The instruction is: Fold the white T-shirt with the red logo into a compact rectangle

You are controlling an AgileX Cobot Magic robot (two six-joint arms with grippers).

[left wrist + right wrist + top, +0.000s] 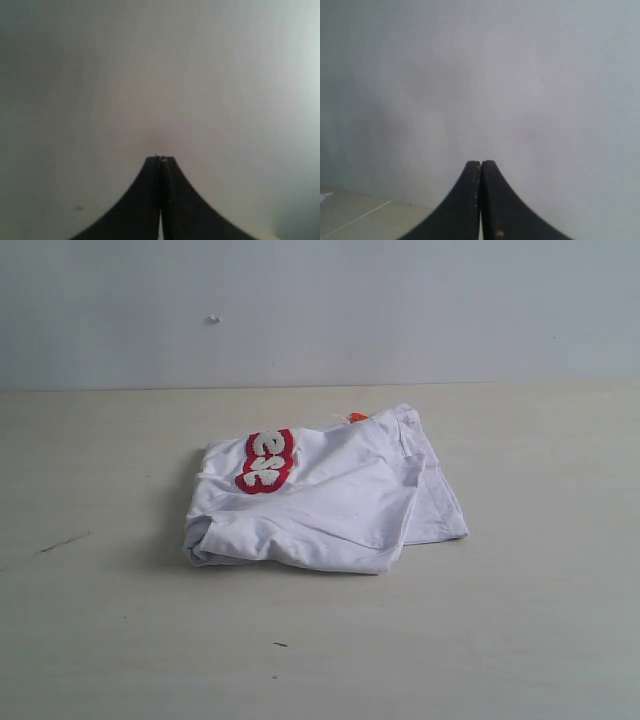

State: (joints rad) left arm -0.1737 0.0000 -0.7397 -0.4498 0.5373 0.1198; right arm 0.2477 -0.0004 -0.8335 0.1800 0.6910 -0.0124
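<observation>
Exterior view: a broad pale table (520,640) is seen beneath a grey-white wall (400,310). The white T-shirt (330,500) is laid near the table's middle, gathered into a rumpled, roughly rectangular bundle. One lower layer juts out along its right side. It is gripped by neither set of fingers and lies free of both.

In the left wrist view the left gripper (160,159) is shown with its dark fingers (145,200) pressed together tip to tip, clenched on nothing; only blank wall is faced beyond the tips. The right gripper (481,162) is likewise clenched empty, and a strip of table is glimpsed low beside its fingers (502,210).

The red logo (265,462) is shown on the shirt's top fold, only partly visible. A small orange neck tag (357,417) is seen at the bundle's far edge.
</observation>
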